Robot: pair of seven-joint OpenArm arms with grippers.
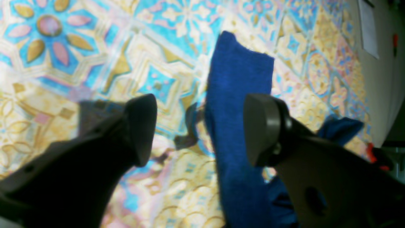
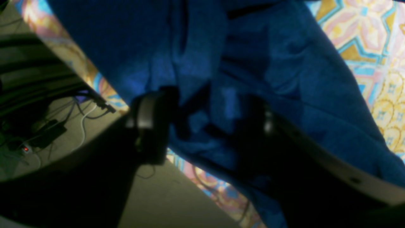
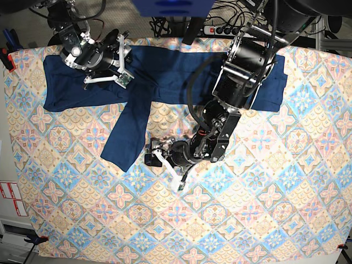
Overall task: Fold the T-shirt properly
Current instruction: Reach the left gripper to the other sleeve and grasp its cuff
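The dark navy T-shirt (image 3: 176, 71) lies spread along the far side of the table, and one long sleeve (image 3: 129, 126) runs down toward the middle. My left gripper (image 3: 157, 159) hovers just right of that sleeve's cuff. In the left wrist view the left gripper (image 1: 202, 129) is open, and the cuff (image 1: 240, 79) lies on the cloth beyond it, nearer the right finger. My right gripper (image 3: 124, 60) is over the shirt's left shoulder area. Close up, the right gripper (image 2: 207, 126) has its jaws apart over bunched shirt fabric (image 2: 284, 63).
A pastel patterned tablecloth (image 3: 247, 209) covers the whole table. Past the table's edge the right wrist view shows floor with cables and a power strip (image 2: 47, 133). The left arm's dark body (image 3: 242, 71) reaches across the shirt's right half.
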